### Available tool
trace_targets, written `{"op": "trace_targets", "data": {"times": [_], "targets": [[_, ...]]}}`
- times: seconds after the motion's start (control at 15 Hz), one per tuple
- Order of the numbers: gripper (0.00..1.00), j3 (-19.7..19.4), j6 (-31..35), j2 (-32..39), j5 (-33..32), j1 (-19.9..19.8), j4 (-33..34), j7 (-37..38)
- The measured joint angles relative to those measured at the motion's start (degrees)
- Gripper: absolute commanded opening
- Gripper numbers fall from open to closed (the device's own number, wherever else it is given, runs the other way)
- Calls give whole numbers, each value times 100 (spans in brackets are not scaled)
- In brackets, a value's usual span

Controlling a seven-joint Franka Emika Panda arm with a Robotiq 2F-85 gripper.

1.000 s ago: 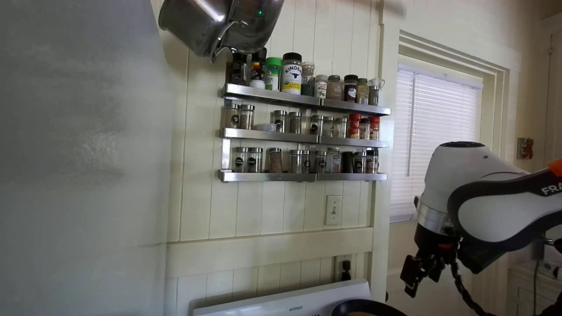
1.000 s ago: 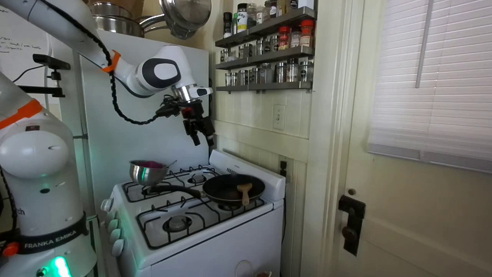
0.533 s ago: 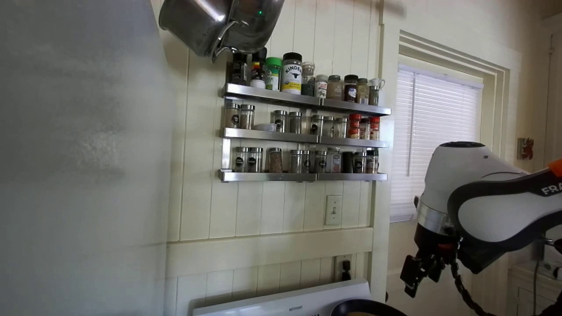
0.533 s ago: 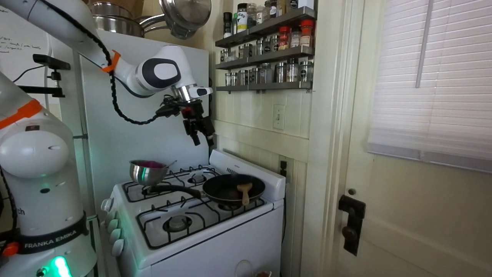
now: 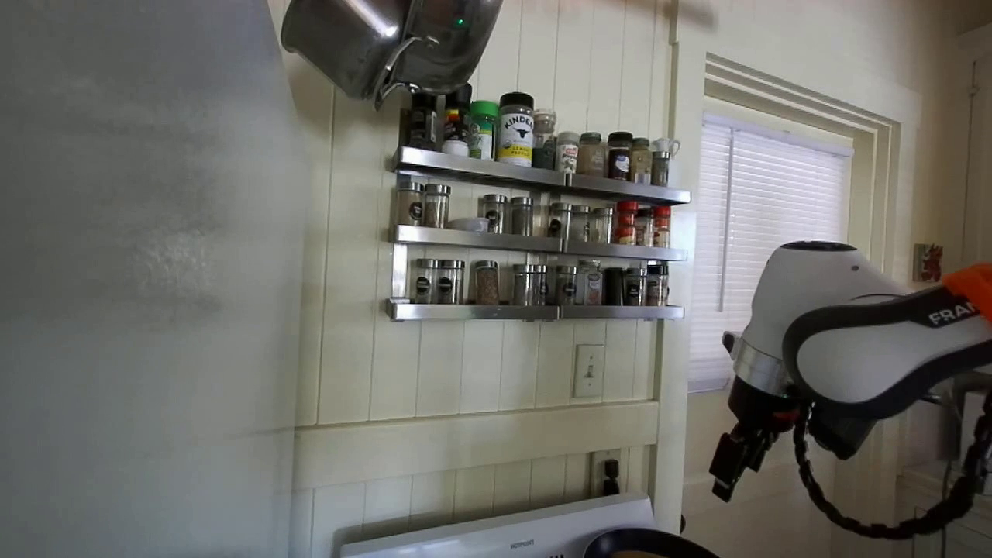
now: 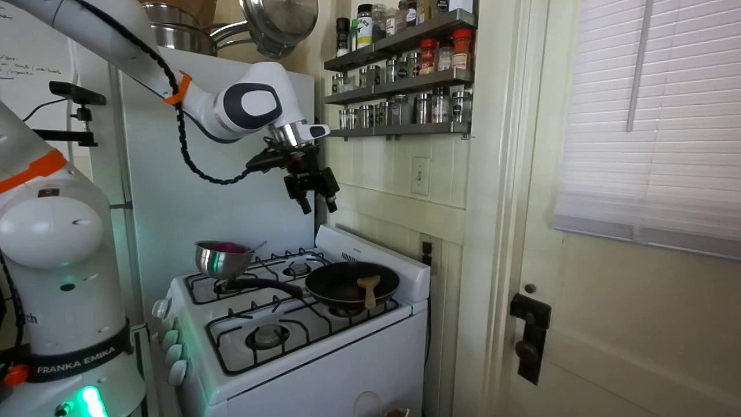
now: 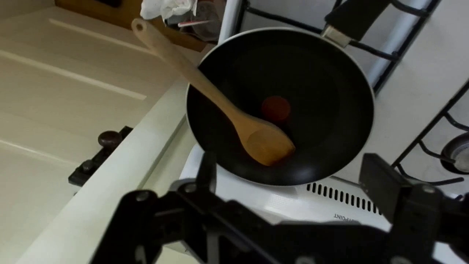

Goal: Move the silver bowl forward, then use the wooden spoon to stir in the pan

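The pincer [image 6: 319, 207] hangs above the stove [image 6: 324, 370], its fingers [image 7: 381, 183] spread wide and slanting downward.

In the wrist view the pan [image 7: 326, 99] lies below, with the spoon [image 7: 216, 96] in it: the broad end rests inside, while the shaft crosses the rim and juts out past it. Just beside the broad end shows a dark red round spot [image 7: 276, 108]; whether it is a thing or a reflection, I cannot tell. The pan sits at the back of the stove, close to the back panel [image 6: 414, 278], its handle [image 6: 260, 283] pointing toward the knobs [image 6: 170, 338].

The bowl [image 6: 220, 263] stands upright at the front of the stove, on the side of the fridge [image 6: 231, 214]. Something pink [image 6: 227, 247] shows inside, and a thin stem [image 6: 258, 247] leans out over its edge. Whether the pan's handle touches the bowl is unclear.

Jars [image 5: 486, 283] line three shelves [image 5: 480, 312] on the wall [image 5: 480, 435]. Pots [image 6: 182, 39] rest on top of the fridge, and a blind [image 6: 648, 127] hangs on the door [image 6: 584, 324].
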Motion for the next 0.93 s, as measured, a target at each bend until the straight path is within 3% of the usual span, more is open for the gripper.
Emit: {"op": "trace_targets", "data": {"times": [0.4,0.67,0.93], "targets": [[100,-1083,-4,1143,327,243,1133,-2558],[100,-1063,-379,1923,486,331,1669,-3418],[100,-877,-723,2386,289,194,1889,-3517]]}}
